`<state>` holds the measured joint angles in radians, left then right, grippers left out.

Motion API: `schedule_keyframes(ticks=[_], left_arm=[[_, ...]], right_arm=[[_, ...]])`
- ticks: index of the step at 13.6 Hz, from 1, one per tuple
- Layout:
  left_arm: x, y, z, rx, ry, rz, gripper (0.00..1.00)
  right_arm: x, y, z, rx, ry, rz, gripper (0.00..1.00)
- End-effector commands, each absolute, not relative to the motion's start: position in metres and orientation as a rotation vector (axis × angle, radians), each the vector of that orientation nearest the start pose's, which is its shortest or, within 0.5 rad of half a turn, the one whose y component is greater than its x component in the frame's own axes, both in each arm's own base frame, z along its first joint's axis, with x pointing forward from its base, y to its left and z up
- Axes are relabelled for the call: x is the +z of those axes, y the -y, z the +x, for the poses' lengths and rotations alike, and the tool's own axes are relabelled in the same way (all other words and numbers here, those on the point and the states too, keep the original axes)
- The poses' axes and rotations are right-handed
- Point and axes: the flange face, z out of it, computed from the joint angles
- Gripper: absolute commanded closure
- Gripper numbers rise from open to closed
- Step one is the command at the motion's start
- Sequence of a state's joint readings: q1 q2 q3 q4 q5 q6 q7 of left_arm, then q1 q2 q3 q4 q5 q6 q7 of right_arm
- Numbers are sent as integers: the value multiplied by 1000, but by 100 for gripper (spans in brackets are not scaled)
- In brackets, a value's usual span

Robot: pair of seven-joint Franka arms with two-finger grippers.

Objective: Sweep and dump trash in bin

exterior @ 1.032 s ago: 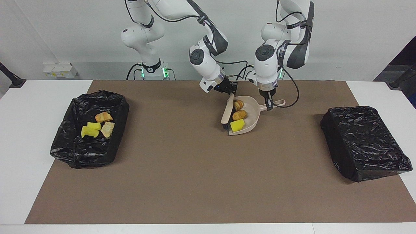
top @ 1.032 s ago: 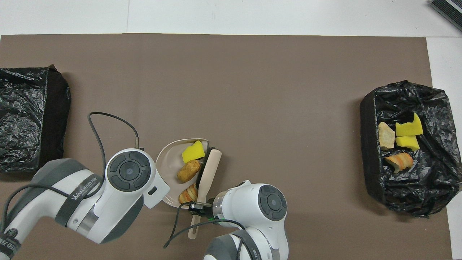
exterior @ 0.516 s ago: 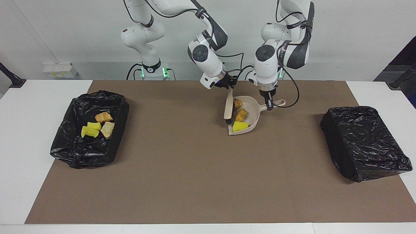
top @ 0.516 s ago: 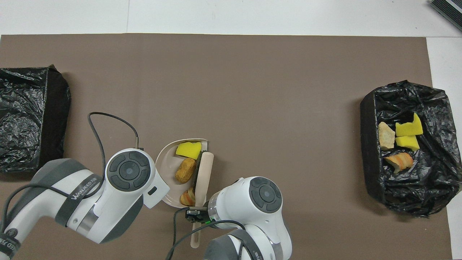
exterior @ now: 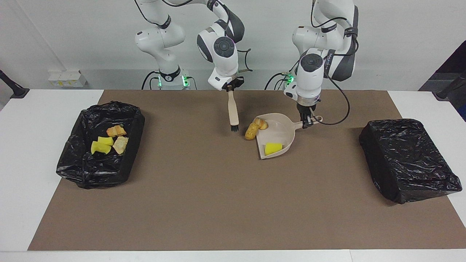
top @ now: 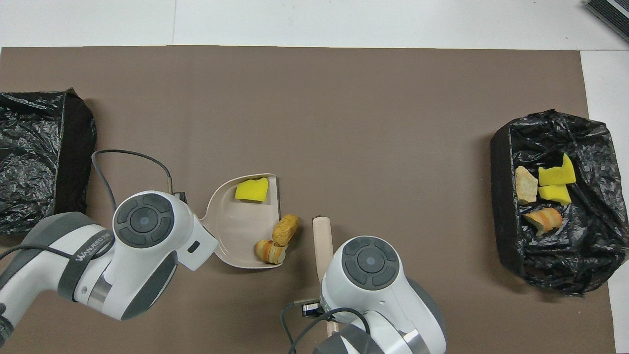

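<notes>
The beige dustpan [exterior: 282,133] [top: 231,226] lies on the brown mat with my left gripper [exterior: 307,122] shut on its handle. A yellow sponge chunk [exterior: 273,148] [top: 251,189] sits inside it. Two bread-like trash pieces [exterior: 252,131] [top: 285,229] rest at the pan's open mouth, the tan one partly over its lip. My right gripper [exterior: 230,87] is shut on the brush [exterior: 231,109] [top: 322,238], which is held slanting with its bristles just over the mat beside the pan's mouth. The bin [exterior: 136,123] [top: 499,196] at the right arm's end holds several trash chunks.
A second box wrapped in black bag [exterior: 407,160] [top: 34,157] stands at the left arm's end of the table. The brown mat [exterior: 218,203] covers most of the table, with white table edges around it.
My right gripper has pulled the brush out of the dustpan and swung it toward the right arm's end. The dustpan has shifted and turned, and two bread pieces have slid to its mouth.
</notes>
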<state>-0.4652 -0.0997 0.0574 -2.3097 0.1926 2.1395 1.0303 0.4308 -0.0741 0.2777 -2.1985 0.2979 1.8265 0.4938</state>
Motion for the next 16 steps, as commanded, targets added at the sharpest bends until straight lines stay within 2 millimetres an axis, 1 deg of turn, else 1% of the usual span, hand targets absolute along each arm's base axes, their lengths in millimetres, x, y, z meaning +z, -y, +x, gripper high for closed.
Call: schedule_keyframes(ticks=[1, 2, 3, 4, 5, 6, 7, 8, 9, 11, 13, 15, 16], left_arm=[[381, 179, 446, 177, -2161, -2135, 100], [379, 179, 442, 213, -2171, -2132, 100], [374, 181, 438, 236, -2190, -2118, 100], [369, 180, 439, 238, -2192, -2118, 100], [367, 177, 441, 233, -2183, -2129, 100], [362, 175, 444, 217, -2174, -2168, 100], [360, 171, 448, 180, -2155, -2220, 100], [361, 172, 449, 159, -2152, -2227, 100], [360, 172, 449, 165, -2151, -2230, 100], [360, 172, 448, 172, -2153, -2229, 100], [358, 175, 445, 183, -2142, -2241, 100], [358, 169, 447, 183, -2129, -2255, 100], [360, 169, 449, 179, -2151, -2234, 100]], right_arm=[[379, -317, 348, 606, 93, -3078, 100], [364, -316, 347, 628, 88, -3081, 100], [355, -319, 346, 626, 92, -3081, 100], [344, -327, 349, 599, 77, -3075, 100], [332, -339, 351, 551, 68, -3052, 100], [325, -351, 350, 513, 56, -3035, 100], [328, -356, 353, 494, 29, -3009, 100], [330, -362, 353, 488, 10, -2975, 100], [330, -374, 350, 447, -5, -2924, 100], [320, -396, 349, 382, -89, -2831, 100], [323, -406, 352, 356, -118, -2790, 100], [329, -412, 356, 355, -125, -2779, 100], [335, -416, 355, 380, -112, -2780, 100]])
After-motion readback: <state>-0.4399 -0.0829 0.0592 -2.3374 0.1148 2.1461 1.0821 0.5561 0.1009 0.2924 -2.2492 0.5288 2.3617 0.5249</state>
